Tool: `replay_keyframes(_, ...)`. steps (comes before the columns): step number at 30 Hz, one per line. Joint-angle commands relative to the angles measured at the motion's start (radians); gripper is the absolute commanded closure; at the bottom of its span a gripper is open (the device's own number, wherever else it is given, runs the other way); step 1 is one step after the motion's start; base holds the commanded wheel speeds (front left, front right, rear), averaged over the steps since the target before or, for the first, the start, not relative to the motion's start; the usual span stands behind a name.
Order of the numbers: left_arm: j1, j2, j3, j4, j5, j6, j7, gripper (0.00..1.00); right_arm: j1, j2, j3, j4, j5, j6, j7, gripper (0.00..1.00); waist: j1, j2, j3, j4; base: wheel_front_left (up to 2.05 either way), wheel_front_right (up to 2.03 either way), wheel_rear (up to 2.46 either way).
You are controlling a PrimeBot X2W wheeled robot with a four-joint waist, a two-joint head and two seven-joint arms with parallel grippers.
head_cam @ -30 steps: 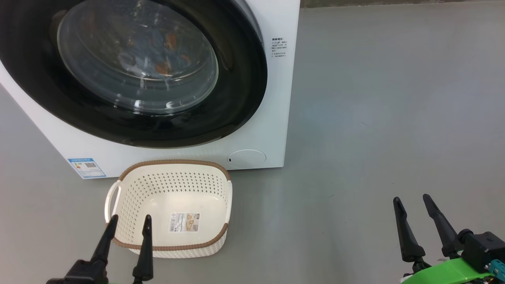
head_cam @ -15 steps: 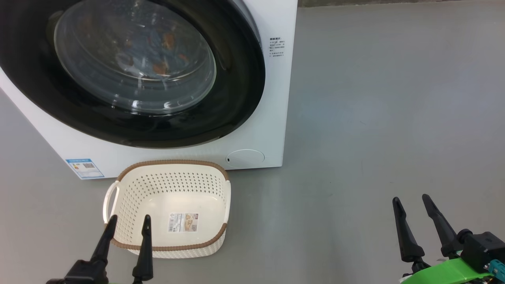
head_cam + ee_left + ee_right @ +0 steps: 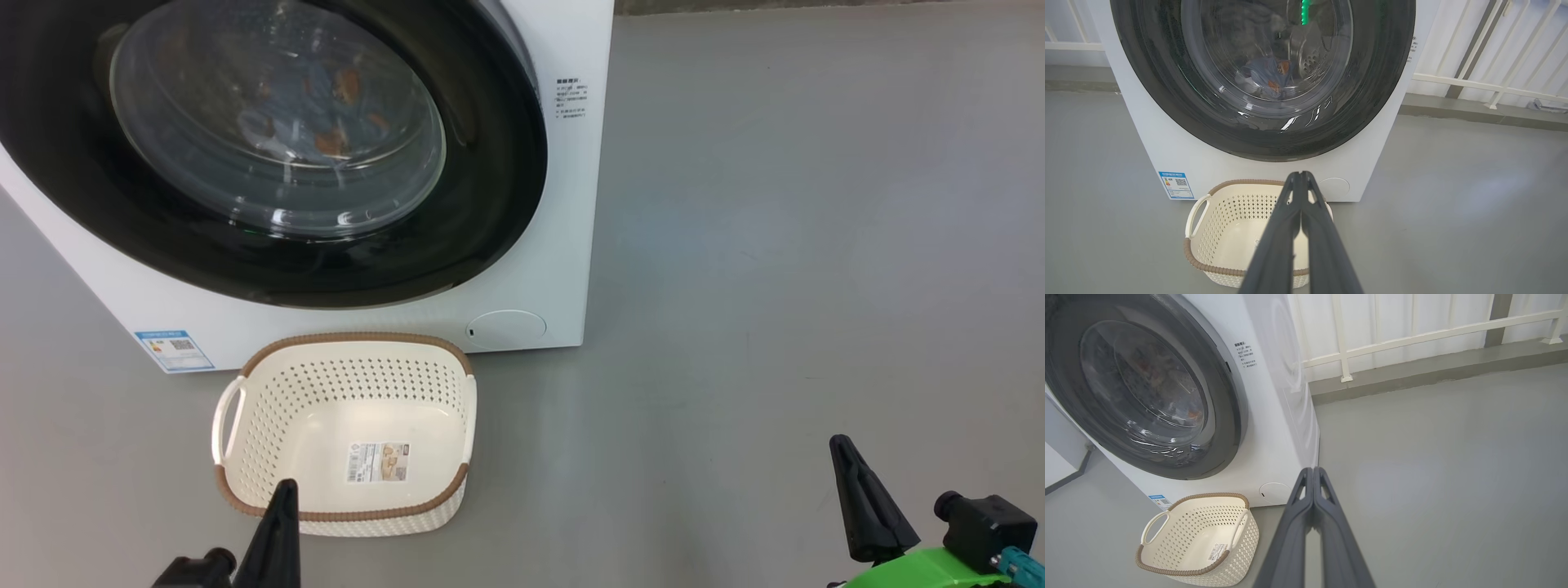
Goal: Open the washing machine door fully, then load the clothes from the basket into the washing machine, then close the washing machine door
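The white washing machine (image 3: 563,204) stands with its black-rimmed round door (image 3: 490,163) shut against the front. Through the glass I make out the clothes (image 3: 326,114), blue fabric with orange-brown prints, inside the drum; the left wrist view shows them too (image 3: 1267,75). The cream basket (image 3: 457,392) sits on the floor in front of the machine, with only a label sticker inside. My left gripper (image 3: 282,490) hangs at the basket's near rim, shut on nothing. My right gripper (image 3: 841,447) is off to the right over bare floor, shut and holding nothing.
Grey floor (image 3: 775,245) spreads wide to the right of the machine. A white railing (image 3: 1412,335) and a low kerb run behind it. A round lower hatch (image 3: 506,328) and a blue energy sticker (image 3: 174,349) mark the machine's front.
Both grippers have gone from open to shut, and their fingertips now sit lower in the head view. The view itself shifted slightly left; door and basket stay put.
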Motion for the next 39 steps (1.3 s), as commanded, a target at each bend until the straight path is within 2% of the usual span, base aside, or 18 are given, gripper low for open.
replay_keyframes(1,-0.02,0.012,0.016,-0.017,-0.035,-0.009,0.007,1.0,-0.009,-0.005,0.002,-0.02,0.041,0.0,0.005,1.0,-0.0004,0.0,-0.001,-0.001,0.0,0.0,0.0)
replay_keyframes(5,-0.027,0.012,0.023,-0.011,-0.081,-0.014,0.016,1.0,-0.016,-0.007,0.003,-0.012,0.087,0.0,0.012,1.0,-0.002,0.0,-0.001,-0.002,0.0,0.0,0.0)
replay_keyframes(39,-0.069,0.007,0.092,0.03,-0.464,-0.059,0.09,1.0,-0.062,-0.015,0.004,0.043,0.471,-0.001,0.077,1.0,-0.0021,0.0,-0.013,-0.014,0.0,0.0,0.0)
